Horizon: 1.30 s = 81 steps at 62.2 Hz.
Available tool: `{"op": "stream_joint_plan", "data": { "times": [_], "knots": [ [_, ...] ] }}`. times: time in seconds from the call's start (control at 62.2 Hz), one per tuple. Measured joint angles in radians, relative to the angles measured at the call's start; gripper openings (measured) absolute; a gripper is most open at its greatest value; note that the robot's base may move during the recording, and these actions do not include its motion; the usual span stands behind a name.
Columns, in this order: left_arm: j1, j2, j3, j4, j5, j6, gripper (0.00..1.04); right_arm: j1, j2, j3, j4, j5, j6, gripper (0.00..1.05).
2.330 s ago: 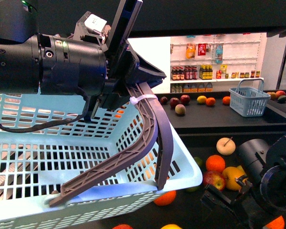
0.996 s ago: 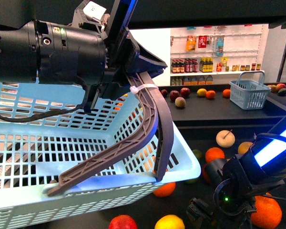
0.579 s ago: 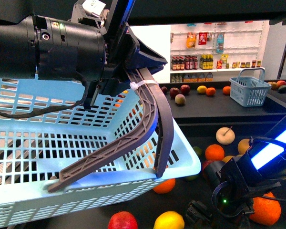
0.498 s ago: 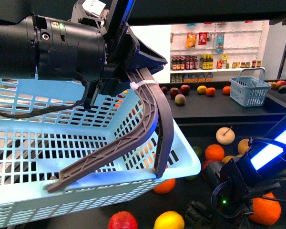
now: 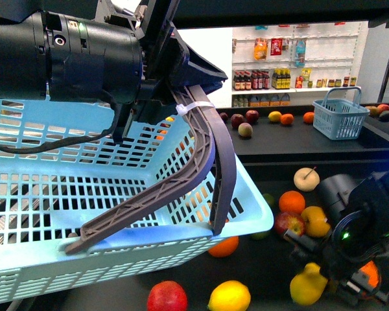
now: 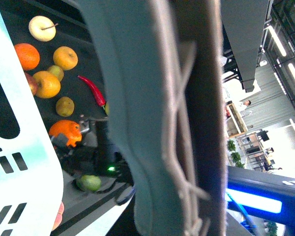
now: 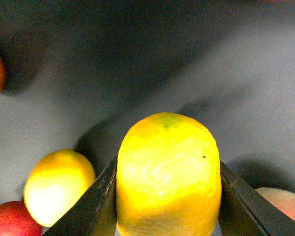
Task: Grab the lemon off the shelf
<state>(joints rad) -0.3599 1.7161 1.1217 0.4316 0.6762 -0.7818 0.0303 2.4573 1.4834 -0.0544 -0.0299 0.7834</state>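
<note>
Another yellow fruit, a smooth bright yellow oval, lies on the black shelf near its front, beside a red apple. In the right wrist view the lemon sits between the jaws. My right gripper is shut on the lemon and holds it just above the shelf. That fruit fills the space between the jaws of the right gripper. My left gripper is shut on the grey basket handle of a light blue basket.
Oranges, an apple and a pale round fruit lie behind my right arm. A small blue basket and more fruit stand on the upper tier. White bottle shelves line the back. The big basket hides the shelf's left side.
My right gripper has risen and moved right, now shut on the lemon. The other yellow fruit and the red apple stay where they were. The held basket sits slightly higher.
</note>
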Motion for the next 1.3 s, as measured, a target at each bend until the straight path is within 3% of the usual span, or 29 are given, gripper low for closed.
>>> {"op": "stream_joint_plan", "data": {
  "times": [0.241, 0.418, 0.9, 1.302],
  "knots": [
    [0.000, 0.000, 0.000, 0.000, 0.000, 0.000, 0.07, -0.088, -0.306, -0.201, 0.116, -0.142, -0.072, 0.46],
    [0.000, 0.000, 0.000, 0.000, 0.000, 0.000, 0.07, -0.084, -0.525, -0.274, 0.142, -0.238, -0.064, 0.46],
    [0.000, 0.000, 0.000, 0.000, 0.000, 0.000, 0.07, 0.143, -0.675, -0.304, 0.150, -0.220, -0.035, 0.45],
    [0.000, 0.000, 0.000, 0.000, 0.000, 0.000, 0.07, 0.235, -0.670, -0.358, 0.168, -0.203, -0.051, 0.45]
  ]
}}
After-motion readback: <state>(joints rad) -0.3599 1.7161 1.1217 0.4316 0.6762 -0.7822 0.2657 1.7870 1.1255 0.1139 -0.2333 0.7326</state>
